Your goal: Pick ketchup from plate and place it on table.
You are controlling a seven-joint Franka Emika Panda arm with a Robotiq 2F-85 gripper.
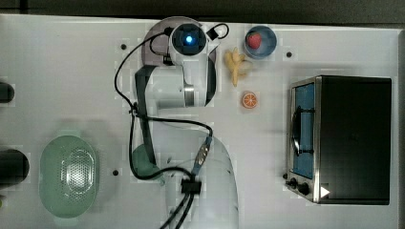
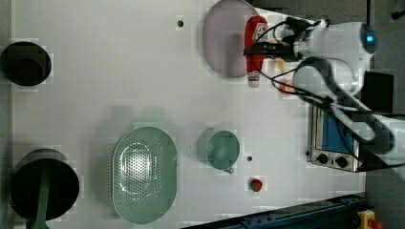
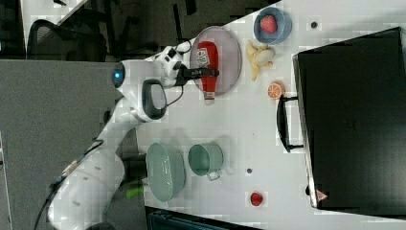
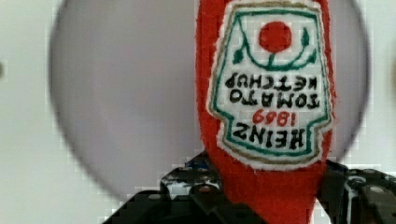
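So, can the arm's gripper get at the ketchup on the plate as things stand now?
Yes, it seems so. The gripper already has its fingers on both sides of the ketchup, which lies over the plate. Nothing stands in the way.

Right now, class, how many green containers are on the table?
2: the perforated colander near the left view's bottom, and the cup on its right in the left view. The arm may hide others.

The white robot arm reaches over the table. A strawberry sits in a blue bowl (a banana lies beside it).
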